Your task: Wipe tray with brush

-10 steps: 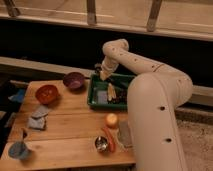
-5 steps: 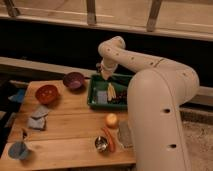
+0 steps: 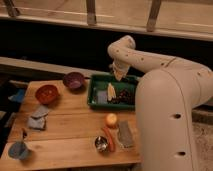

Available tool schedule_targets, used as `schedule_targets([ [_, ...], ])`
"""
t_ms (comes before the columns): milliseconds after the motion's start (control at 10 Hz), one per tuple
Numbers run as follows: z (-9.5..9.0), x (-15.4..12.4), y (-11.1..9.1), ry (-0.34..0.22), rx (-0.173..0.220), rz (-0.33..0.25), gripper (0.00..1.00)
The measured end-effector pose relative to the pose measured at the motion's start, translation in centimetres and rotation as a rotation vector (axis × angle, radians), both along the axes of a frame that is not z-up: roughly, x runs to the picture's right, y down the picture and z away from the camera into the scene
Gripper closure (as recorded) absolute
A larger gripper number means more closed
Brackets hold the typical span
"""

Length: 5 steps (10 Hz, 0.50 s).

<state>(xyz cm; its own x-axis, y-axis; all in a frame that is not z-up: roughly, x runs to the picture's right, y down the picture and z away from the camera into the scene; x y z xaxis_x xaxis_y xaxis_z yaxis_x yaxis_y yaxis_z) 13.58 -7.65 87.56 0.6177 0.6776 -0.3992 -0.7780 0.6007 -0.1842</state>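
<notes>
My own white arm (image 3: 165, 95) fills the right side of the view, and its bulk hides the right end of the wooden table (image 3: 70, 125) and the right edge of the tray. The arm bends back over the table's far side, and my gripper (image 3: 119, 75) hangs at its end above the far rim of the dark green tray (image 3: 100, 82), fingers closed together. I cannot tell from here whether anything is pinched between them.

The tray sits at the table's far right and holds a flat grey block (image 3: 102, 96), a pale yellowish piece (image 3: 112, 91) beside it, and dark bits (image 3: 126, 95) toward the right. The brush I cannot pick out with any certainty.

Left of the tray stands a purple bowl (image 3: 74, 80), and further left a red bowl (image 3: 46, 93). Nearer the front left lie a folded grey cloth (image 3: 38, 118) and a blue-grey cup (image 3: 19, 149) at the corner. In front of the tray are an orange round fruit (image 3: 111, 120), a carrot (image 3: 108, 138), a small metal cup (image 3: 101, 143) and a grey rectangular pad (image 3: 124, 134), close together beside my arm.
</notes>
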Motion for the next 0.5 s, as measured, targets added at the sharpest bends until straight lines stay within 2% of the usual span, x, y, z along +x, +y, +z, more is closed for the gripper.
schedule_targets([
  [200, 1.2, 1.3, 0.4, 0.027, -0.017, 0.032, 1.0],
  [500, 3.1, 0.5, 0.1, -0.024, 0.008, 0.081, 1.0],
])
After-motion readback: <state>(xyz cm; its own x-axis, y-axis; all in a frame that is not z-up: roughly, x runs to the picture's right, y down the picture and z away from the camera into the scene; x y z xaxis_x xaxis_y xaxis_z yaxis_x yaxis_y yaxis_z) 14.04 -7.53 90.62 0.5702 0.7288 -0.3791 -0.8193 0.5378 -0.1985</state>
